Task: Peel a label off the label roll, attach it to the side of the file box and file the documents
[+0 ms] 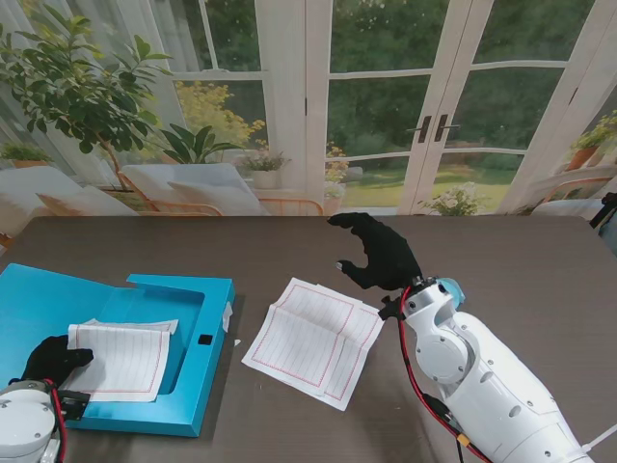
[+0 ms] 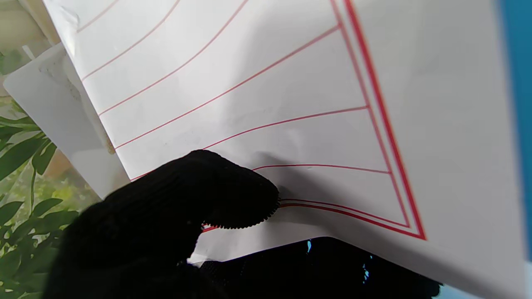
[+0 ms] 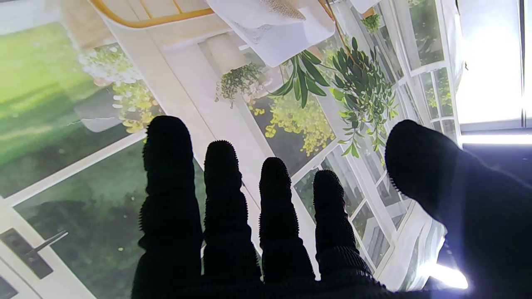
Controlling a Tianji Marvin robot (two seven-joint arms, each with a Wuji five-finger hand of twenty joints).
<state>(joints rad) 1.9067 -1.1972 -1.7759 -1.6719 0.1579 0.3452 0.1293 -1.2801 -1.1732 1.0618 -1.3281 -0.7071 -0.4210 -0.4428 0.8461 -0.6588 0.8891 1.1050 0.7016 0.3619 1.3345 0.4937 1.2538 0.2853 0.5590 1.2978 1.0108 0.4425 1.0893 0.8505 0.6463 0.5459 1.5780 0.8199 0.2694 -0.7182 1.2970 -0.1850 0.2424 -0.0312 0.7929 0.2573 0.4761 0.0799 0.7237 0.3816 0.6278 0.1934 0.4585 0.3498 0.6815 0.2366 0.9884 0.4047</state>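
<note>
The blue file box [image 1: 198, 289] lies open at the left of the table. A red-lined document sheet [image 1: 120, 359] rests in its tray. My left hand [image 1: 56, 359] is shut on that sheet's near left edge; in the left wrist view the thumb [image 2: 216, 187] presses on top of the paper [image 2: 291, 83] with fingers underneath. A second lined sheet [image 1: 313, 340], creased down the middle, lies on the table to the right of the box. My right hand [image 1: 381, 253] hovers open beyond that sheet's far right corner, its fingers [image 3: 220, 199] spread and holding nothing. No label roll is in view.
A small white tab [image 1: 228, 316] sticks out at the box's right side wall, with a white speck [image 1: 238, 341] on the table beside it. The box lid [image 1: 48, 289] spreads out to the far left. The dark table [image 1: 501, 260] runs back to the windows.
</note>
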